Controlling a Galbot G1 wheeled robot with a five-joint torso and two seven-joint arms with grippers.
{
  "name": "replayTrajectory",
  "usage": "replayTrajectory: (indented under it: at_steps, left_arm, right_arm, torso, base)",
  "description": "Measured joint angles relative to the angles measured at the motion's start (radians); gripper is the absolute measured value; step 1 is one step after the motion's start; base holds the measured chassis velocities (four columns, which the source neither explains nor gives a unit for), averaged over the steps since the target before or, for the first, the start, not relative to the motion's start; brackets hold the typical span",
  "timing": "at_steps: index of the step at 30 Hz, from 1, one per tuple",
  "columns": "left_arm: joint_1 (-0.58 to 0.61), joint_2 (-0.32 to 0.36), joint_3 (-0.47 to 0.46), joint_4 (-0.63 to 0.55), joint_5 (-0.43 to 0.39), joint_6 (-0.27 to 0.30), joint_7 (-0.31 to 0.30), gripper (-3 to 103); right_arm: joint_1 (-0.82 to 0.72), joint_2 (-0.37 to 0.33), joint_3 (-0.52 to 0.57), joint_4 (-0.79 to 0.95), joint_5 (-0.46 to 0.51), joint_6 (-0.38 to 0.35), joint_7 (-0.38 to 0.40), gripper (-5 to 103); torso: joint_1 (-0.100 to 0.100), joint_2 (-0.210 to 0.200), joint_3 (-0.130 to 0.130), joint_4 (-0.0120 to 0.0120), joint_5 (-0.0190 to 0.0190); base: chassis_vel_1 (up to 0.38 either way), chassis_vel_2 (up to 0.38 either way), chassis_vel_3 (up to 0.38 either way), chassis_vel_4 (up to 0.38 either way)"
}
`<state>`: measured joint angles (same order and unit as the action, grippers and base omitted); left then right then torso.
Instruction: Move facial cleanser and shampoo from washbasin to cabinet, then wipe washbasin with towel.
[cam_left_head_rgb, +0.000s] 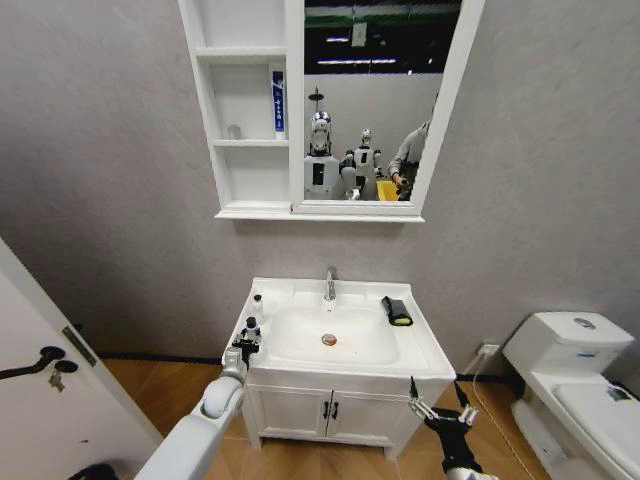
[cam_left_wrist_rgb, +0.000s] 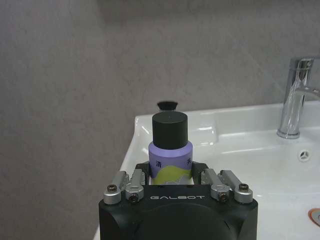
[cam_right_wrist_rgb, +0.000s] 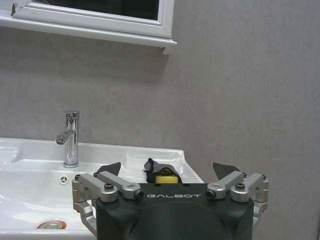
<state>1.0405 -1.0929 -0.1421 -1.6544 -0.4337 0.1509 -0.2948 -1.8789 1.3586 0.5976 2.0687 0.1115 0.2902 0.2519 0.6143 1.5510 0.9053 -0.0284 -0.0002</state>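
The left pincer (cam_left_wrist_rgb: 170, 172) is closed on a purple black-capped bottle (cam_left_wrist_rgb: 170, 150) standing on the left rim of the white ceramic washbasin (cam_left_head_rgb: 420, 350). The right pincer (cam_left_head_rgb: 437, 408) hangs wide open and empty below the basin's front right corner; the black folded towel (cam_left_head_rgb: 397, 311) lies on the right rim.

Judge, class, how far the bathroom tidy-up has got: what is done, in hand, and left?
Done: a blue tube already stands in the cabinet. In hand: the left gripper is shut on a purple bottle at the washbasin rim's left side; another small bottle stands behind it. Left: shelving those, then wiping, since the towel lies untouched. The right gripper hangs open below the rim.
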Motion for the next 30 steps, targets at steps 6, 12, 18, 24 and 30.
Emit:
replayTrajectory:
  at_steps: [6,12,18,24,30]
  left_arm:
    - [-0.027,0.133,-0.011,-0.225,-0.127,0.074,-0.035,43]
    - [-0.256,0.328,0.058,-0.356,-0.402,0.198,-0.139,43]
    - [-0.73,0.397,0.241,-0.305,-0.693,0.332,-0.247,43]
    - [-1.162,0.301,0.466,-0.043,-0.843,0.494,-0.288,43]
    - [-1.32,0.183,0.559,0.177,-0.875,0.533,-0.284,43]
  right_arm:
    - [0.01,-0.001,-0.011,-0.005,-0.005,-0.003,0.0,100]
    - [0.012,-0.013,-0.012,0.0,-0.007,-0.009,0.002,100]
    - [0.014,-0.019,-0.007,-0.007,-0.008,-0.004,0.001,100]
    - [0.023,-0.017,-0.007,-0.01,-0.005,-0.002,0.001,100]
    - [0.028,-0.019,0.0,-0.018,0.002,0.004,0.002,100]
  torso:
    - [0.0,0.0,0.0,0.0002,-0.0001]
    - [0.0,0.0,0.0,0.0002,0.0002]
    - [0.0,0.0,0.0,-0.0001,0.0005]
    - [0.0,0.0,0.0,-0.0001,0.0007]
    - [0.0,0.0,0.0,-0.0001,0.0005]
  base:
    - [0.0,0.0,0.0,0.0]
    - [0.0,0.0,0.0,0.0]
    - [0.0,0.0,0.0,0.0]
    - [0.0,0.0,0.0,0.0]
    - [0.0,0.0,0.0,0.0]
